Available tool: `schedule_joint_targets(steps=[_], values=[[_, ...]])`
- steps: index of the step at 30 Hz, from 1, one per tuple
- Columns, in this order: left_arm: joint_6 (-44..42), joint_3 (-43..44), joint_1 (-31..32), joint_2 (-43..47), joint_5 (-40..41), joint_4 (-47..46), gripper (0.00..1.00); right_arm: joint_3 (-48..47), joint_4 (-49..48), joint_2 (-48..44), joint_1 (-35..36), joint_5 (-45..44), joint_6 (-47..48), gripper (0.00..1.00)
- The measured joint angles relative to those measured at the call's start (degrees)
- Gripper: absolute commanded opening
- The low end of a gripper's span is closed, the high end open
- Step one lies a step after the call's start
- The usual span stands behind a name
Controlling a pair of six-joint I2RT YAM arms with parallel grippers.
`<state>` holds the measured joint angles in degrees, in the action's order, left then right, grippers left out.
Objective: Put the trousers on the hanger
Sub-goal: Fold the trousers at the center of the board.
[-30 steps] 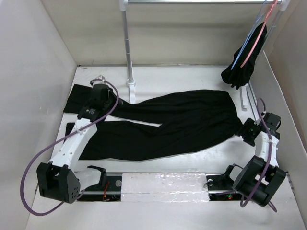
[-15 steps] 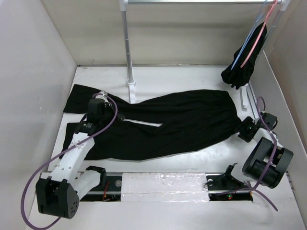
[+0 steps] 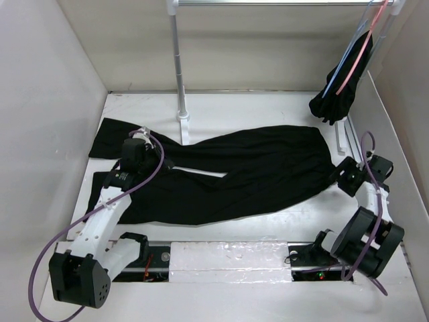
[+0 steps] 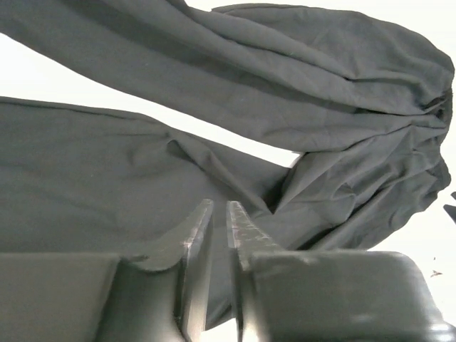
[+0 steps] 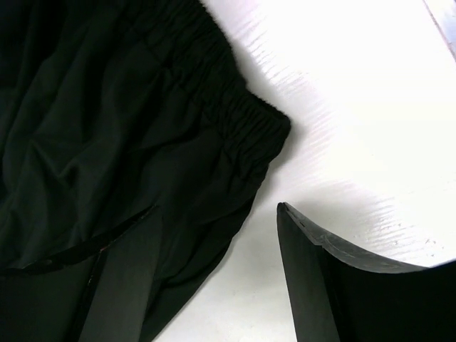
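From above, the trousers (image 3: 255, 168) lie flat on the white table (image 3: 255, 107). The wide waist is at the right side. The two long legs reach to the left, with a thin strip of table showing between them. The left gripper (image 3: 151, 161) is over the legs. The right gripper (image 3: 342, 178) is right beside the waist. The blue hanger (image 3: 341, 67) hangs far back on the right from the rail (image 3: 268, 3). It is well away from the trousers. A pink hanger (image 3: 358, 57) and a small black bundle of cloth (image 3: 338, 94) hang there with it.

From the left wrist, the left gripper (image 4: 219, 214) is almost closed, with just a thin slit between its fingers. It holds nothing. The trousers (image 4: 107, 178) are spread out below it.

From the right wrist, the right gripper (image 5: 217, 212) is wide open and holds nothing. One finger is over the crinkly waist of the trousers (image 5: 107, 107). The other finger is over the bare table (image 5: 356, 107).
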<state>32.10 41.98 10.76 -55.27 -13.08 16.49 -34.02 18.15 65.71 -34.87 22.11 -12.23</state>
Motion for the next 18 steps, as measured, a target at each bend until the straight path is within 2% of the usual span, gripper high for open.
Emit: schedule_joint_targets(steps=[2,5,8,11,12,14,15,16,18], values=[[-0.1,0.0,0.0,0.0,0.6,0.6,0.17,-0.5,-0.2,2.3,-0.1,-0.9,-0.1,0.71],[-0.1,0.0,0.0,0.0,2.1,1.8,0.28,-0.5,-0.3,5.5,-0.9,-2.2,-1.1,0.7],[-0.1,0.0,0.0,0.0,3.6,2.9,0.35,-0.5,-2.0,8.4,-1.7,-2.7,-2.0,0.63],[-0.1,0.0,0.0,0.0,4.8,3.9,0.37,-1.5,-3.7,12.7,-1.9,-2.6,-2.8,0.45],[0.0,0.0,0.0,0.0,5.2,4.3,0.37,-2.1,-4.5,13.9,-1.9,-2.5,-2.8,0.32],[0.1,0.0,0.0,0.0,6.0,4.9,0.37,-2.6,-6.2,16.1,-1.9,-2.3,-3.0,0.16],[0.1,0.0,0.0,0.0,6.3,5.1,0.37,-2.7,-7.0,16.9,-1.9,-2.2,-3.2,0.04],[0.1,0.0,0.0,-0.1,6.8,5.4,0.37,-2.7,-7.7,17.5,-2.2,-2.1,-3.3,0.0],[0.2,0.0,0.0,-0.6,7.5,5.7,0.38,-2.6,-8.8,17.9,-2.7,-1.7,-3.7,0.0]])
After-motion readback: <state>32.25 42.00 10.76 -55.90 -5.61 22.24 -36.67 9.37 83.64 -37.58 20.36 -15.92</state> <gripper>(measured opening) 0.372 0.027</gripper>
